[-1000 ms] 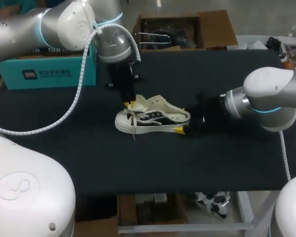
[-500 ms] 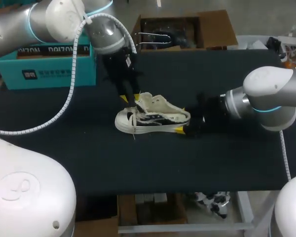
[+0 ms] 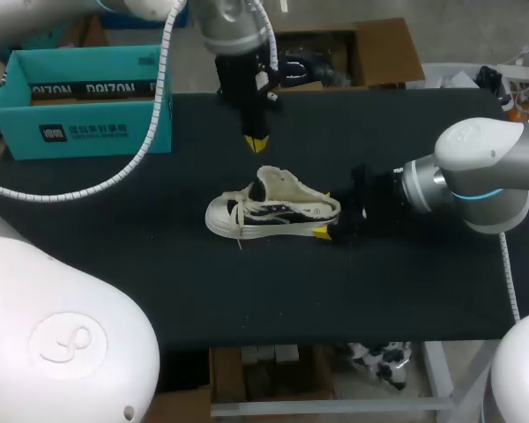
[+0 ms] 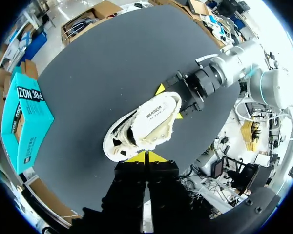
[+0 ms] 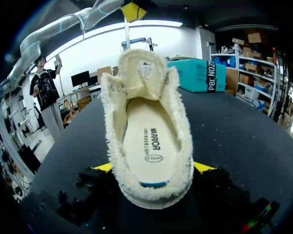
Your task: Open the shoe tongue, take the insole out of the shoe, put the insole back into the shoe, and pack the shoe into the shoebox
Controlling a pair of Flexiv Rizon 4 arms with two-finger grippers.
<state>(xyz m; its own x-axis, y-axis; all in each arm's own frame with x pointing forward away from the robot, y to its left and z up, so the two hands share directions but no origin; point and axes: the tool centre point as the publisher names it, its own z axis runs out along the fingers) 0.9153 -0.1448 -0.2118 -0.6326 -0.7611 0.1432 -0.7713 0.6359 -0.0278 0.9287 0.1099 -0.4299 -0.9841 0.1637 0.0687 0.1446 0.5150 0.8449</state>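
1. The tongue (image 5: 140,73) stands upright and clear of the opening, so I judge the first step done.
2. The insole (image 5: 149,141) lies flat inside the shoe (image 3: 273,211). It has not been lifted at all as things lie, so taking it out looks like the step in hand.
3. After that come putting the insole back and packing the shoe.
4. The shoe sits on its sole near the middle of the table (image 3: 159,282). Its toe points toward the left edge and its heel toward the right edge.
5. The right gripper (image 5: 154,168) is clamped on the heel, with one yellow tip pressed against each side, and holds the shoe steady.
6. The left gripper (image 3: 256,144) hangs above the table between the shoe and the far edge. Its tips are pressed together with nothing between them.
7. The teal shoebox (image 3: 79,132) stands at the far left corner, well apart from the shoe.
8. The shoebox seems to be open at the top. Its inside is poorly seen, and I can make out nothing in it.
9. The shoe's only content is its insole, which reaches from the heel forward under the raised tongue.
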